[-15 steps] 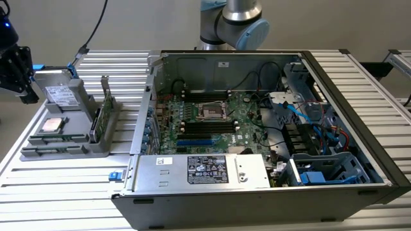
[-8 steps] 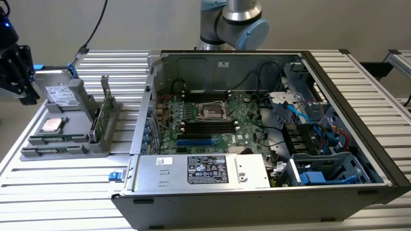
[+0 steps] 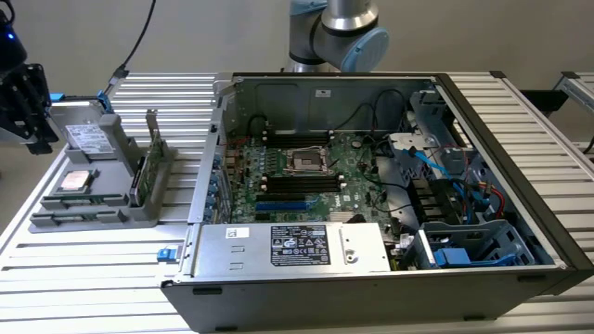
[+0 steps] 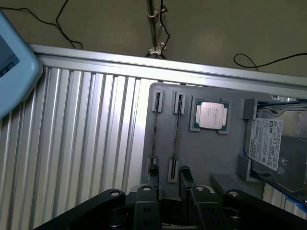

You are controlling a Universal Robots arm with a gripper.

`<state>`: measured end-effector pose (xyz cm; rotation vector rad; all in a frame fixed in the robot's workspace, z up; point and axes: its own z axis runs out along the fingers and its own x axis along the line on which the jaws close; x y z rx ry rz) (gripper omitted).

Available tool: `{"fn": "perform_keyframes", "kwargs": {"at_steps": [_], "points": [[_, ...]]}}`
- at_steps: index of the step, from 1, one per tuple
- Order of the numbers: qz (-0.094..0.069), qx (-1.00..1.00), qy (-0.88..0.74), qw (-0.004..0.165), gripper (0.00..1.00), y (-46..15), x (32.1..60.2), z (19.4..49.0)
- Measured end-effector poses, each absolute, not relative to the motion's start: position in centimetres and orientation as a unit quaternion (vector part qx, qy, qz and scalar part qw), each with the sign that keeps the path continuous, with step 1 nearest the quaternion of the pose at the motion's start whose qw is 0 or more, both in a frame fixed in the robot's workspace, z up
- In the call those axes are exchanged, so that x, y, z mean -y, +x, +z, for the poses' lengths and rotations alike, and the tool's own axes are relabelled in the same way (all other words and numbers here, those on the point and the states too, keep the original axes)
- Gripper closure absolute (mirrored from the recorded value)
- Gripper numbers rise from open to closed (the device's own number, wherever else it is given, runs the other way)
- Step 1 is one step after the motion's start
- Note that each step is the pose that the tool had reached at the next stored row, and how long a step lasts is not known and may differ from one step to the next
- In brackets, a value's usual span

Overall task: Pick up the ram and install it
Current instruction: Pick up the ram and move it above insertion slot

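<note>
Black two-finger gripper [image 4: 169, 179] hovers over the grey plastic parts holder [image 4: 211, 158], which sits to the exterior view's left of the open black computer case [image 3: 371, 306]. Fingers are spread with nothing between them. The ram, a thin green circuit-board stick [image 4: 175, 136], sits edge-on in a narrow holder slot near the silver square processor chip [image 4: 211, 115]. The slot just beside it looks filled too, but edge-on I can't be sure.

Step in hand, as I judge it: reaching for the ram, which is not yet gripped. To do it well:
- Line the fingers across the stick's thin edge, centred along its length.
- Descend straight and pinch the flat faces.
- Lift vertically so it doesn't bind in the slot.
- Keep clear of the upright green expansion card with metal bracket [image 3: 153, 163].

The long black memory slots [image 3: 297, 184] on the motherboard look unfilled.
</note>
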<state>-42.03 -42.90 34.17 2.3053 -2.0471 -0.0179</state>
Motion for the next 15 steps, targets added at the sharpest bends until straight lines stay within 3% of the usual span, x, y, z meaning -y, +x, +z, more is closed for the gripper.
{"fn": "perform_keyframes", "kwargs": {"at_steps": [15], "points": [[-0.001, 0.664, 0.747, 0.025, 0.67, -43.2, 42.9, 31.5]]}}
